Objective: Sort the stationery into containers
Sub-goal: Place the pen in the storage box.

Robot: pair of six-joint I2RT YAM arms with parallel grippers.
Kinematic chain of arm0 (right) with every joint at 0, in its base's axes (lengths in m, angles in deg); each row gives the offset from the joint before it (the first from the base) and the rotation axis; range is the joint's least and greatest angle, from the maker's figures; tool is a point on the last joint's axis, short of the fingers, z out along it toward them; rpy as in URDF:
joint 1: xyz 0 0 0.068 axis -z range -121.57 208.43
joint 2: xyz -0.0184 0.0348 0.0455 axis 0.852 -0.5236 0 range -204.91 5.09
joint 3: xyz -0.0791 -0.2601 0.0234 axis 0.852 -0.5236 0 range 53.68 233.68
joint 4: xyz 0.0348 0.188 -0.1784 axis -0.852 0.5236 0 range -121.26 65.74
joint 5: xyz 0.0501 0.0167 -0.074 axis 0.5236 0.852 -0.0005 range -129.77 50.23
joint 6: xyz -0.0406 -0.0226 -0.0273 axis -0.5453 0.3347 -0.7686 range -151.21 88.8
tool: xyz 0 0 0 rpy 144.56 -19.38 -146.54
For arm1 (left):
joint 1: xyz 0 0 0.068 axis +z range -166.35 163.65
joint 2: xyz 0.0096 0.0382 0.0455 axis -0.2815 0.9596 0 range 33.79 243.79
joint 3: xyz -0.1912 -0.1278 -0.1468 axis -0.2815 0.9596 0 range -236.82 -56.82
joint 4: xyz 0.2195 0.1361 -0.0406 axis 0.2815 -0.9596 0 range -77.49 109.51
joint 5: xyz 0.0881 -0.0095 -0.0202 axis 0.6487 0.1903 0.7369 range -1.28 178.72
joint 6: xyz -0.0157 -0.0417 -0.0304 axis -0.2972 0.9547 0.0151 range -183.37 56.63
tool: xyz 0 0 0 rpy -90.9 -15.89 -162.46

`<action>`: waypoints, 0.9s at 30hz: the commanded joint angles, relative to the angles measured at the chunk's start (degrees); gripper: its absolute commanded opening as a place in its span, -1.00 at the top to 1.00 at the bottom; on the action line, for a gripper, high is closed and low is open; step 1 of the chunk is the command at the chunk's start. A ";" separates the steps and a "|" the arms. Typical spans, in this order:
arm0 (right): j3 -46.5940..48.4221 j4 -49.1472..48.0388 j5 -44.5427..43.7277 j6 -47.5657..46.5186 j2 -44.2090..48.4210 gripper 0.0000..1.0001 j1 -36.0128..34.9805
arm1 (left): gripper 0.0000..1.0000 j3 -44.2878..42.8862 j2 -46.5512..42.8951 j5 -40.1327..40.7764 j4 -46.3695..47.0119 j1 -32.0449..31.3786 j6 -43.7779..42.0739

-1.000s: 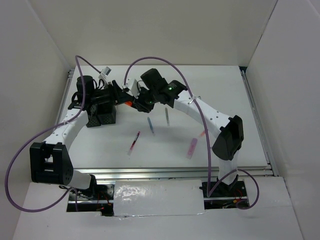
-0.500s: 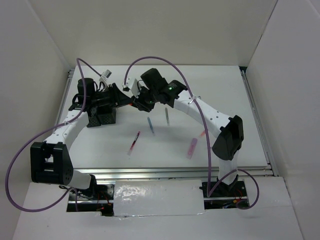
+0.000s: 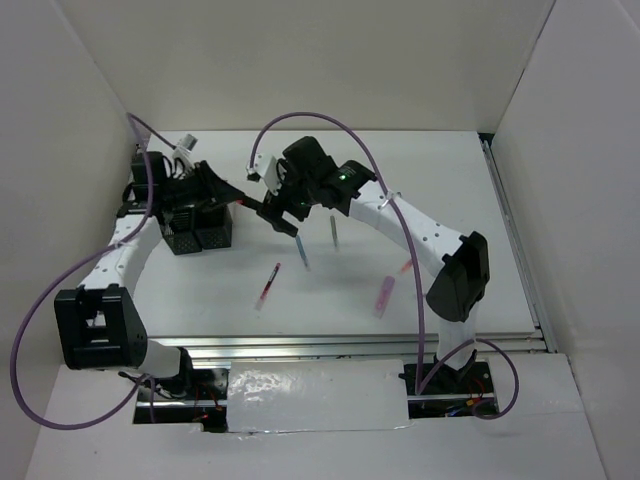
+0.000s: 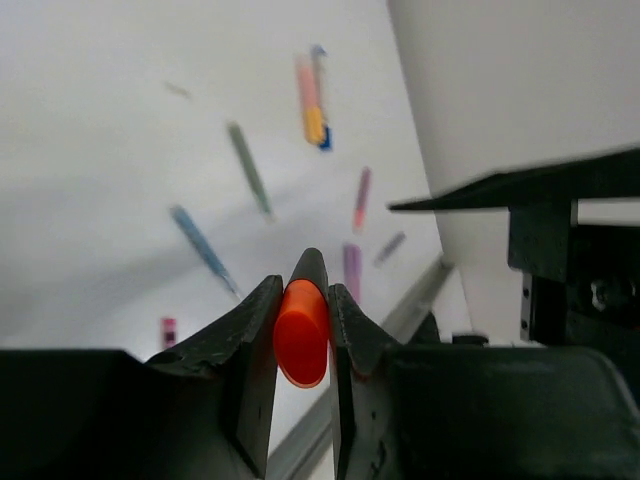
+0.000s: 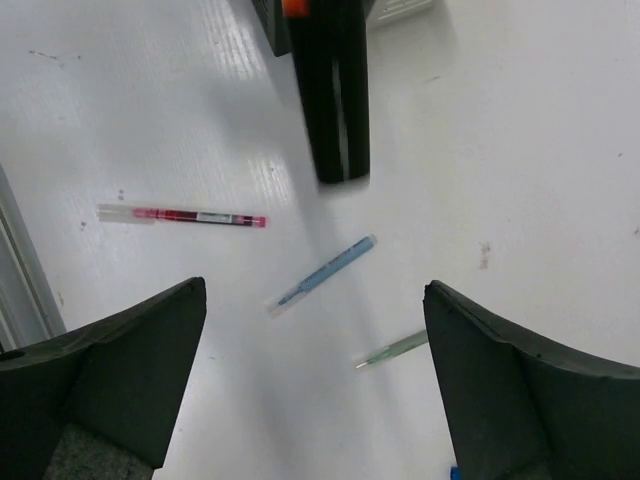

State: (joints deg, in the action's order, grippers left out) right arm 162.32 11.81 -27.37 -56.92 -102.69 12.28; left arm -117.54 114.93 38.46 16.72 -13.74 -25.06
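Left end effector clamped the orange marker by its end; it could pivot, missing the mesh cups. Right end effector stood open.

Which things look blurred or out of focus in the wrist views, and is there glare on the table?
Left wrist: the orange-black marker is fairly sharp up close; the pens beyond it are soft. Right wrist: that marker's black body is smeared, the red pen crisp, with glare on the table.
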 commanded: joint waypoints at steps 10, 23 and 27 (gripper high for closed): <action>-10.20 -0.35 3.59 3.57 10.75 -0.88 9.32 | 1.00 -24.43 2.70 32.22 -23.58 13.82 -31.43; -19.33 -1.93 4.21 9.28 14.09 -0.83 12.66 | 1.00 -27.25 12.55 41.56 -21.30 12.77 -37.25; -20.66 -2.11 4.38 9.89 14.89 -0.83 14.16 | 0.97 -27.51 14.39 42.96 -20.33 11.45 -37.60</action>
State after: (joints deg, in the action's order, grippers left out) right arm 142.01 11.64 -23.85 -48.48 -91.63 25.41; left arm -143.45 128.81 79.79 -6.51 -1.23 -60.69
